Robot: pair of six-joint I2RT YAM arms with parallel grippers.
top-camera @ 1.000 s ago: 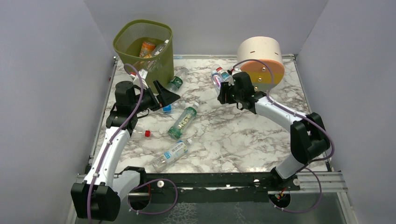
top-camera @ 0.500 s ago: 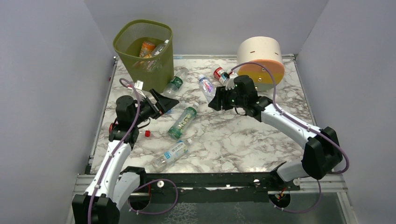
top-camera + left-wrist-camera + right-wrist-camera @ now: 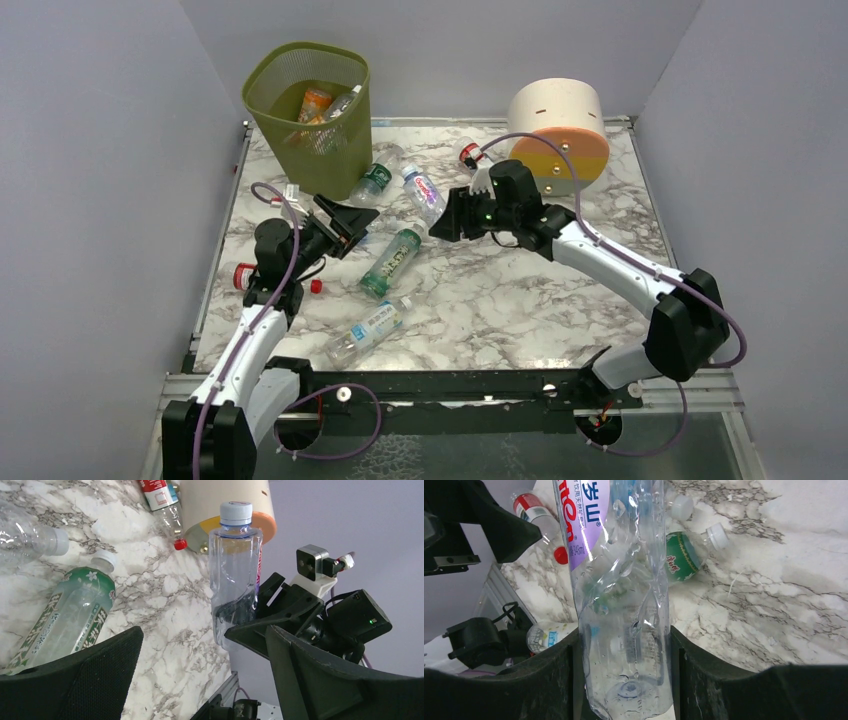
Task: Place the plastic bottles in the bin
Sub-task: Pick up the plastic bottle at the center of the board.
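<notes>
1. From above: grips a purple-labelled bottle (image 3: 424,195) in the right gripper (image 3: 447,214), which is clenched on its base, cap pointing toward the bin (image 3: 335,150). Holds the left gripper (image 3: 348,222) spread wide and empty, near the foot of the bin. Shows an orange bottle (image 3: 315,103) and a clear bottle (image 3: 343,103) inside the bin. Shows a green-labelled bottle (image 3: 393,258) and a white-labelled bottle (image 3: 368,328) lying on the marble table (image 3: 520,290), and a red-labelled bottle (image 3: 468,153) beside the cream cylinder (image 3: 558,110).
2. From the left wrist: looks out between released, empty fingers (image 3: 320,680) at the purple-labelled bottle (image 3: 235,570), pinched low down by the right gripper (image 3: 245,627) and clear of the marble. Catches the green-labelled bottle (image 3: 70,615) lying at left.
3. From the right wrist: squeezes the dented lower body of the purple-labelled bottle (image 3: 619,580) between both fingers (image 3: 549,680), cap out of frame above. Shows bottles lying on the marble behind it.
</notes>
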